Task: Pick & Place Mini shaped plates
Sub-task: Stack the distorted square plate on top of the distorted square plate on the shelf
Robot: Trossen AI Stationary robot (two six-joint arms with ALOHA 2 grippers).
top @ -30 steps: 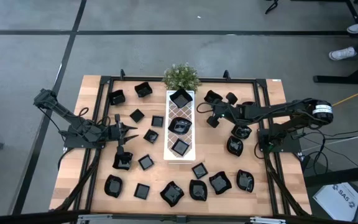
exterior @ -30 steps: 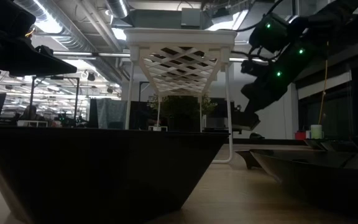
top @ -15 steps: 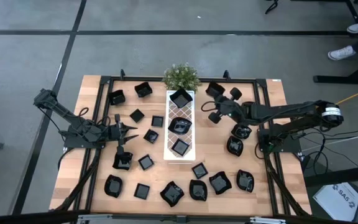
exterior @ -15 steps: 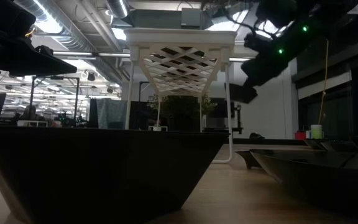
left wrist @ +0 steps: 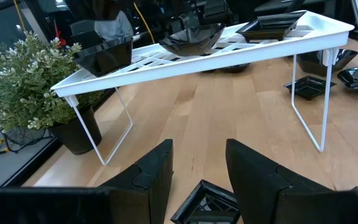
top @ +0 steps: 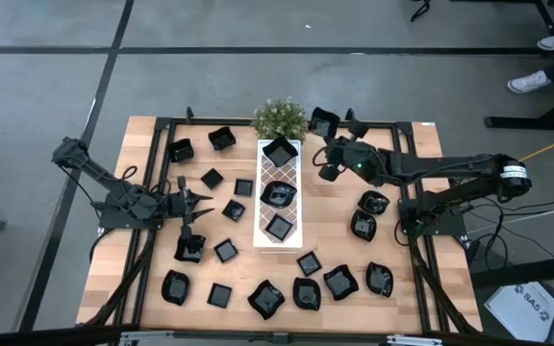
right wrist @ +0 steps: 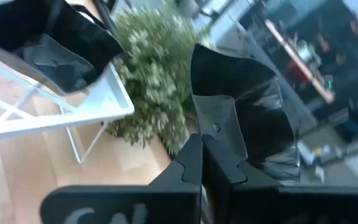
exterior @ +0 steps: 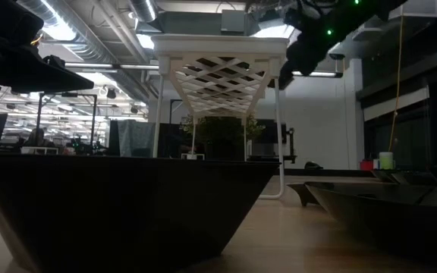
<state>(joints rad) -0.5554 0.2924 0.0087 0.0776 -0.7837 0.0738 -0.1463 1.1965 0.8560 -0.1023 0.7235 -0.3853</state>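
Many small glossy black plates lie scattered on the wooden table (top: 142, 144); three more sit on the white lattice tray (top: 264, 207). My right gripper (top: 331, 146) hovers beside the tray's far end, near the potted plant (top: 280, 117), and is shut on one black plate (top: 323, 122), also seen as the plate (right wrist: 241, 106) in the right wrist view. The right arm (exterior: 317, 26) shows high in the low view. My left gripper (top: 196, 205) waits open left of the tray, above a small square plate (left wrist: 207, 199). My right gripper pinches the black plate by its rim (right wrist: 213, 134) between its two shut fingers (right wrist: 188, 165). The plate is lifted clear of the table and stands tilted beyond the fingertips, its hollow side facing the camera.
The tray (left wrist: 229, 53) stands on thin wire legs with bare wood under it. Plates crowd the near edge (top: 306, 291) and the right side (top: 364, 226). A metal frame (top: 402, 144) borders the table. One plate (exterior: 127, 205) fills the low view's foreground.
My right gripper, with the plate in it, has risen and moved toward the table's far edge and slightly left, closing on the plant and the tray's far end. The plate has travelled with it.
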